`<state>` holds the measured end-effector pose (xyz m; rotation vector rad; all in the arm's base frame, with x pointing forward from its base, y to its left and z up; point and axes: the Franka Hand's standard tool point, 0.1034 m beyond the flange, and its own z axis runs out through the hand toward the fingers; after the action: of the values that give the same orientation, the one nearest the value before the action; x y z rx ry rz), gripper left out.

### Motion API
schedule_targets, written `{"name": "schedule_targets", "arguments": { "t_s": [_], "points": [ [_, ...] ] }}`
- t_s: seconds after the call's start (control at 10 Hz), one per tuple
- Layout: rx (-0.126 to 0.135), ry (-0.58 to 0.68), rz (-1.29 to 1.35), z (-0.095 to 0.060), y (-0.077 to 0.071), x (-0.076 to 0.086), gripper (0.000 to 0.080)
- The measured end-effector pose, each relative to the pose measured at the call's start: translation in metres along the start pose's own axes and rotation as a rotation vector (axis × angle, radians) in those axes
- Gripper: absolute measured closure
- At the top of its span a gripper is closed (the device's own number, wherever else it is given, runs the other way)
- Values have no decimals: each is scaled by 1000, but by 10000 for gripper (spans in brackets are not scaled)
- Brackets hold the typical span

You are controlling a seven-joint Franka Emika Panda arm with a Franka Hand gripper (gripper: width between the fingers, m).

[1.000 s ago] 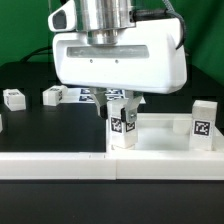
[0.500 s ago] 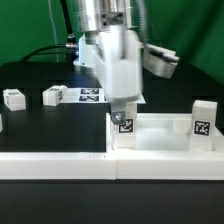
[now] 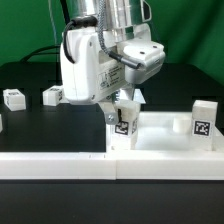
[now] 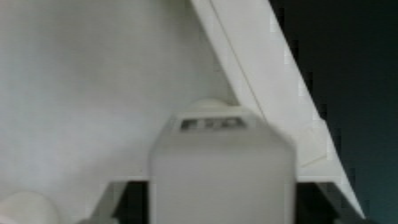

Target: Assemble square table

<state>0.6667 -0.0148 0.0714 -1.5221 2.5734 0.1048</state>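
Note:
The square table top (image 3: 165,133) is a white tray with a raised rim, lying at the exterior view's right. One tagged white leg (image 3: 123,123) stands upright in its near-left corner socket. My gripper (image 3: 121,104) comes down from above and is shut on that leg's upper part. In the wrist view the leg (image 4: 217,165) fills the space between my gripper (image 4: 217,205) fingers, over the top's white inside (image 4: 89,100). A second leg (image 3: 203,119) stands upright at the top's right corner. Two loose legs (image 3: 13,98) (image 3: 52,95) lie on the table at the left.
The marker board (image 3: 88,95) lies flat behind the arm. A long white rail (image 3: 60,166) runs along the front of the black table. A green wall stands at the back.
My hand has turned about its vertical axis over the corner leg: its broad face showed a second ago, and now it is seen turned and leaning left. The leg stays in its socket.

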Motion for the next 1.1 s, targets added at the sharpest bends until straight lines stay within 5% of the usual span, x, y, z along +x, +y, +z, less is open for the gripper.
{"name": "schedule_targets", "arguments": {
  "t_s": [0.1, 0.2, 0.5, 0.8, 1.1],
  "points": [
    [-1, 7, -64, 1, 1, -1, 301],
    [-3, 31, -208, 1, 4, -6, 179],
    [-13, 50, -643, 3, 12, -21, 151],
    [-19, 50, -871, 3, 10, -19, 151],
    [-52, 78, -1359, 3, 9, -13, 151]
  ]
}}
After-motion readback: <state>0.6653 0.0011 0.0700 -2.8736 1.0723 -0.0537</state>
